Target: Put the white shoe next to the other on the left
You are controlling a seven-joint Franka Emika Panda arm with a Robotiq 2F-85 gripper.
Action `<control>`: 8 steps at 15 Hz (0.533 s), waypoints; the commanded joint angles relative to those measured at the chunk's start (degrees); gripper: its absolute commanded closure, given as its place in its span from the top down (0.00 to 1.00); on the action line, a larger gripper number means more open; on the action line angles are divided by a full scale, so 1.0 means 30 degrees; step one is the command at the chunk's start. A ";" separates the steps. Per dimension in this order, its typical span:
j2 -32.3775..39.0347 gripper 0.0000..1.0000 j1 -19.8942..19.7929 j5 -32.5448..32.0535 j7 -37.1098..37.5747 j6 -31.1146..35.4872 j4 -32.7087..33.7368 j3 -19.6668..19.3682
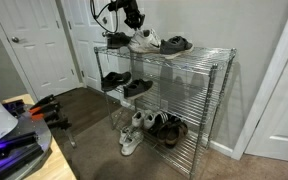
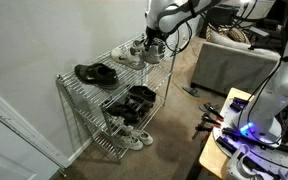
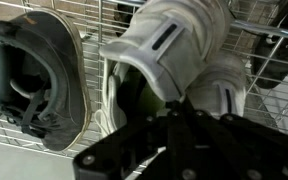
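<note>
The white shoe (image 1: 148, 41) sits tilted on the top shelf of the wire rack (image 1: 220, 62), with its dark side mark showing in the wrist view (image 3: 174, 45). My gripper (image 1: 134, 28) is right above its heel. In the wrist view my gripper (image 3: 177, 105) looks shut on the collar beside the dark opening. The other white shoe (image 1: 115, 41) lies close by on the same shelf, and part of it shows in the wrist view (image 3: 226, 92). In an exterior view the white pair (image 2: 144, 50) sits under my gripper (image 2: 154, 41).
A dark pair (image 1: 176, 43) shares the top shelf, seen also in an exterior view (image 2: 96, 72) and the wrist view (image 3: 39, 85). Black shoes (image 1: 124, 84) stand on the middle shelf. Small white sneakers (image 1: 132, 135) and brown shoes (image 1: 170, 128) lie at the bottom. A wall stands behind the rack.
</note>
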 commanded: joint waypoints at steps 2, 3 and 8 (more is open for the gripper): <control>-0.0162 0.01 0.0097 -0.0926 -0.0351 0.2281 -0.0743 -0.0111; -0.0075 0.01 0.0114 -0.1149 -0.0345 0.2425 -0.0719 -0.0162; 0.0179 0.01 0.0028 -0.1744 -0.0434 0.2666 -0.0685 -0.0310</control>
